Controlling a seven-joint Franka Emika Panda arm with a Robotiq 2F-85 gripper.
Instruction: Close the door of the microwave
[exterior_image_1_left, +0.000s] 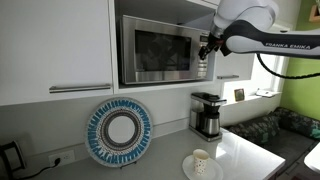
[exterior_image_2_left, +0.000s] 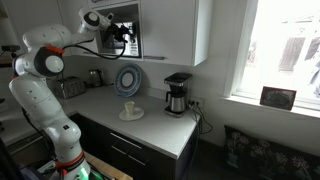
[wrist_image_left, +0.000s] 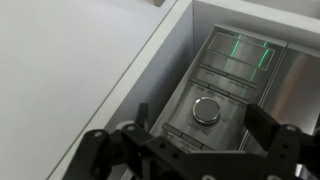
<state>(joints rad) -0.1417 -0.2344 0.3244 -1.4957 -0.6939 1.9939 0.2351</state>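
Fingers (wrist_image_left: 272, 138) of the black gripper (wrist_image_left: 195, 155) stand apart, empty, at the wrist frame's bottom edge, facing the round steel knob (wrist_image_left: 207, 110). Upper centre in an exterior view, the dark-glass, steel-framed door (exterior_image_1_left: 152, 50) of the boxy stainless-steel microwave (exterior_image_1_left: 150, 21) looks nearly shut, perhaps unlatched. Pushing here risks pressing controls instead, since the gripper faces the panel.

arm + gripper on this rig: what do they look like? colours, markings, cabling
The arm is glossy white, built of rounded segments with dark bands at the joints. Dark lettering on one link reads FRANKA EMIKA. The gripper is black, and its fingers look blocky in the wrist view. A thin dark cable loops under the arm in an exterior view.
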